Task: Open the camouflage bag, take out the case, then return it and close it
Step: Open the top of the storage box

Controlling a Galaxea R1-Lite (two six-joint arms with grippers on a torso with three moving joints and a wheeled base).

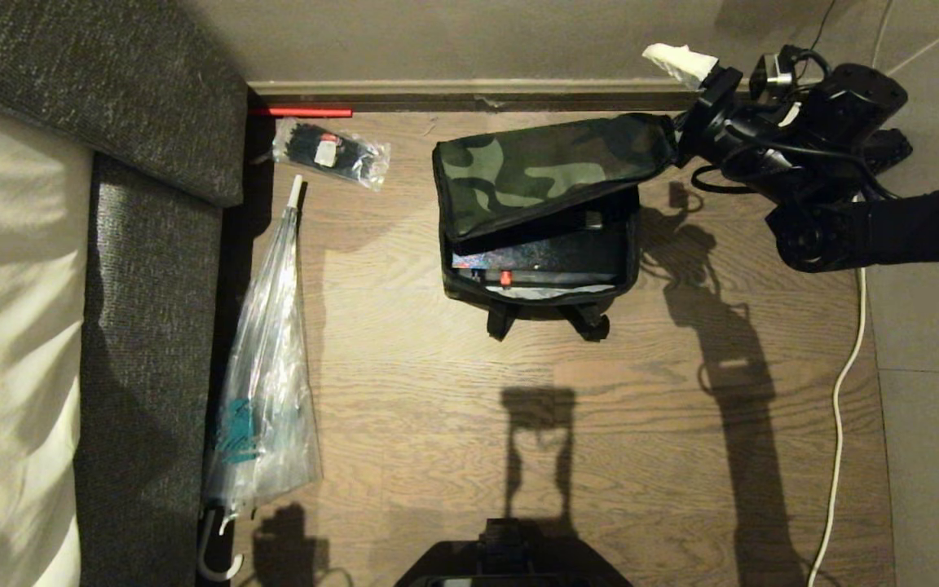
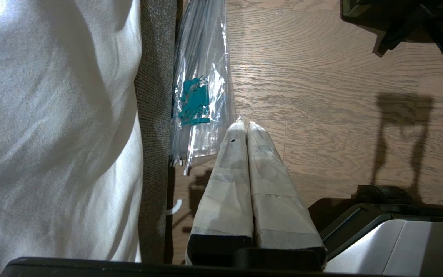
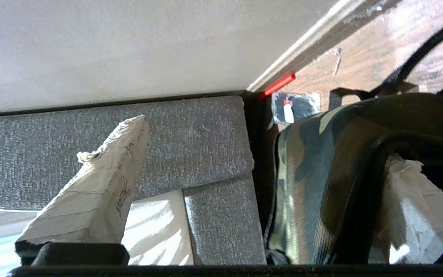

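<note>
The camouflage bag (image 1: 535,212) stands on the wood floor near the wall, its camouflage lid (image 1: 547,167) lifted at the front. In the opening shows a flat, dark, glossy surface, the case (image 1: 547,249), with silvery lining in front of it. My right gripper (image 1: 673,94) is at the lid's right end and stands open. In the right wrist view the lid (image 3: 321,184) lies across one taped finger (image 3: 410,207); the other finger (image 3: 102,184) is well clear of it. My left gripper (image 2: 244,125) is shut on nothing, parked high over the floor.
A grey sofa (image 1: 152,244) with a white cushion fills the left side. A clear folded umbrella (image 1: 266,367) lies along it, and a packet of black ties (image 1: 331,153) lies near the baseboard. A white cable (image 1: 840,408) runs down the right. My base (image 1: 510,562) is at the bottom.
</note>
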